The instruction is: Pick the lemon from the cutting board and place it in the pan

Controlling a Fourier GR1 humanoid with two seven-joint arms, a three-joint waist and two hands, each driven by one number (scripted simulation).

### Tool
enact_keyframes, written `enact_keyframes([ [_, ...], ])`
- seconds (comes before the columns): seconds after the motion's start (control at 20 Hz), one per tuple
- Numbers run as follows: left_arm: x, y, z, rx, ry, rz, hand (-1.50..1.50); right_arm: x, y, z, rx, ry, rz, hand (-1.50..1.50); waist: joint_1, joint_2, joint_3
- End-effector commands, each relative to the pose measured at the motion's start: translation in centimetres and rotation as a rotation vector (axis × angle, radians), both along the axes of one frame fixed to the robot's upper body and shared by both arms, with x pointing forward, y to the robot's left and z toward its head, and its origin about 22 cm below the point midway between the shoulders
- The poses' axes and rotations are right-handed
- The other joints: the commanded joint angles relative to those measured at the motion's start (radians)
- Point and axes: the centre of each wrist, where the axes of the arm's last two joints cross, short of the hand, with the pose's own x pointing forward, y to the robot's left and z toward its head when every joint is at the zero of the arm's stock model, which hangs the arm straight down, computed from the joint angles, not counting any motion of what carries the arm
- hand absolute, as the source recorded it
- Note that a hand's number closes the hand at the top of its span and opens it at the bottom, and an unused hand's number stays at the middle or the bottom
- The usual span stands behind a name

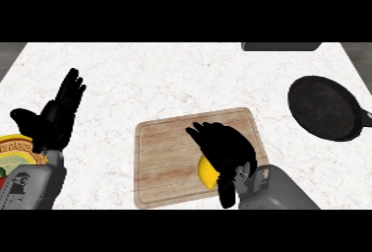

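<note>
A yellow lemon (207, 173) lies on the wooden cutting board (167, 147) near its front right part. My right hand (227, 147) hangs over the lemon, fingers bent down around it and hiding most of it; only the lemon's left side shows. I cannot see whether the fingers close on it. The black pan (325, 108) sits at the right of the counter, well apart from the board. My left hand (56, 115) rests open at the left, fingers up.
A patterned plate (16, 151) with food peeks in at the left edge beside my left forearm. A dark object (281, 47) sits at the counter's far right edge. White marbled counter lies between the board and the pan.
</note>
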Motion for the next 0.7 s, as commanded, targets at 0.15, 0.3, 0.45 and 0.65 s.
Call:
enact_keyframes([
  [0.15, -0.4, -1.0, 0.4, 0.013, 0.003, 0.012, 0.0, 1.8, -0.9, -1.5, -0.05, 0.013, 0.0, -1.5, 0.003, 0.0, 0.0],
  [0.3, 0.1, 0.9, -0.8, -0.01, 0.001, 0.003, 0.0, 0.1, 0.3, -2.1, -0.094, 0.019, 0.008, -1.5, -0.001, 0.0, 0.0],
  [0.45, -0.4, -1.7, -1.0, 0.005, -0.011, -0.01, 0.0, 2.1, -0.5, -2.9, -0.108, 0.052, 0.009, -1.5, 0.001, 0.0, 0.0],
  [0.65, -2.2, 0.3, 0.4, 0.004, -0.007, 0.012, 0.0, 0.8, 0.9, -3.5, -0.119, 0.088, 0.007, -1.5, 0.004, -0.001, 0.0],
])
